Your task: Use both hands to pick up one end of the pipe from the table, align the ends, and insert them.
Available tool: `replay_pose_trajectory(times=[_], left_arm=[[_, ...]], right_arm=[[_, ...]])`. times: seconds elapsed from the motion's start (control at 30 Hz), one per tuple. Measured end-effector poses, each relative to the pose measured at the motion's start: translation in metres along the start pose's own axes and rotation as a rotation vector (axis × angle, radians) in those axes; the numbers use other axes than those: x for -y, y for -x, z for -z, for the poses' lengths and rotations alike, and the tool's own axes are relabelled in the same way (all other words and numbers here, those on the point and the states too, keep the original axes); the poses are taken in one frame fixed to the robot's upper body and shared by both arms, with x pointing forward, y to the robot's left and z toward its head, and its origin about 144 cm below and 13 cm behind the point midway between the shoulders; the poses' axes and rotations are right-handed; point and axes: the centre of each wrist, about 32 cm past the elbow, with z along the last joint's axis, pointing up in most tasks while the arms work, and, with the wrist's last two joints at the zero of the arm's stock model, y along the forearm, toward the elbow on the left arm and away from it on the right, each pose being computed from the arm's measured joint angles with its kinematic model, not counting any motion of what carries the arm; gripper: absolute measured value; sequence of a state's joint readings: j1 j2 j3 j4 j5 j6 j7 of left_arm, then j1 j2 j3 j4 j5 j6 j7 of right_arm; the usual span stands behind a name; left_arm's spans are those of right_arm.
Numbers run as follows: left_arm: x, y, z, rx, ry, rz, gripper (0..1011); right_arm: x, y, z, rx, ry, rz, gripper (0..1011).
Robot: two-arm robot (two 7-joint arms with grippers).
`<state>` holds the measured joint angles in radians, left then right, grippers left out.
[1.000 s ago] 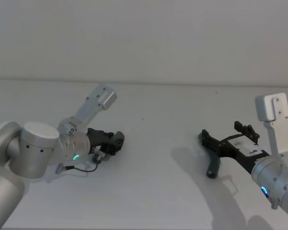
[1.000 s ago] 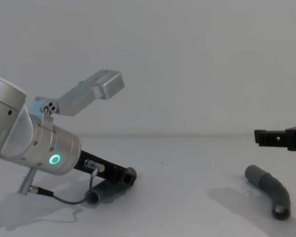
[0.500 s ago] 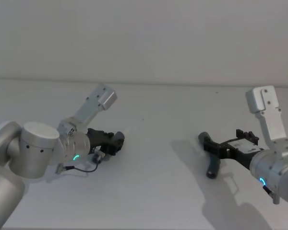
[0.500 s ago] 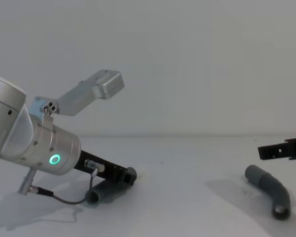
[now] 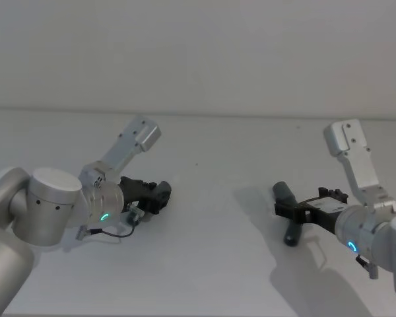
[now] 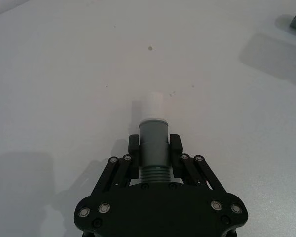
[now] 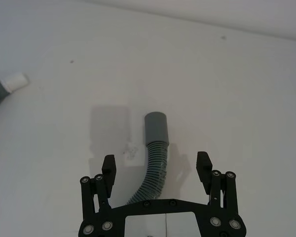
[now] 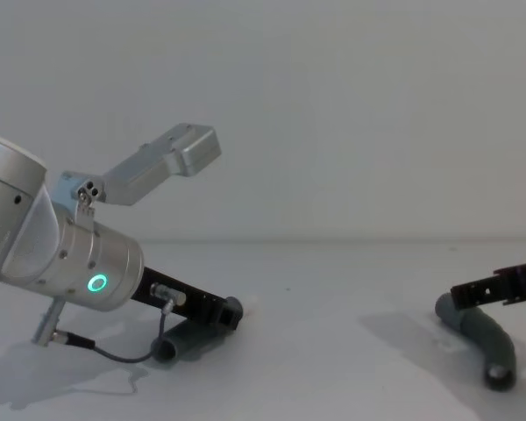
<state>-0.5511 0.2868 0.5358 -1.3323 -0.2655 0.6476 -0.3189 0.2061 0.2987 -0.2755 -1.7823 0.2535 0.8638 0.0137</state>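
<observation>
On the table (image 5: pixel 211 264), my left gripper (image 6: pixel 154 148) is shut on the smooth collar of one dark grey pipe piece (image 6: pixel 153 138). Its white spigot tip (image 6: pixel 151 106) sticks out past the fingers. This left gripper (image 5: pixel 155 195) lies low at the left, the piece (image 8: pixel 184 340) resting at the surface. The other pipe piece (image 7: pixel 155 153) lies curved on the right, its smooth socket collar (image 7: pixel 156 127) pointing away. My right gripper (image 7: pixel 156 162) is open, one finger on each side of the ribbed middle without touching it. From the head it (image 5: pixel 294 210) sits over that piece (image 5: pixel 289 228).
The middle of the pale table between the two arms holds nothing but shadows. A plain wall rises behind the table's far edge. The white tip (image 7: pixel 14 80) of the left piece shows far off in the right wrist view.
My right gripper has dropped and drawn in over the right pipe piece, now straddling it. The left arm and its piece have not moved.
</observation>
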Motion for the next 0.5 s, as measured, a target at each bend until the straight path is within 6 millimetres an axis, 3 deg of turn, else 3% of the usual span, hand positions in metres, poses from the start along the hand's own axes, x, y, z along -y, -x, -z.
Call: replay_pose_trajectory(times=[0.5], left_arm=[[0.000, 0.000, 0.000, 0.000, 0.000, 0.000, 341]], right_arm=[[-0.020, 0.005, -0.003, -0.022, 0.056, -0.015, 1001]])
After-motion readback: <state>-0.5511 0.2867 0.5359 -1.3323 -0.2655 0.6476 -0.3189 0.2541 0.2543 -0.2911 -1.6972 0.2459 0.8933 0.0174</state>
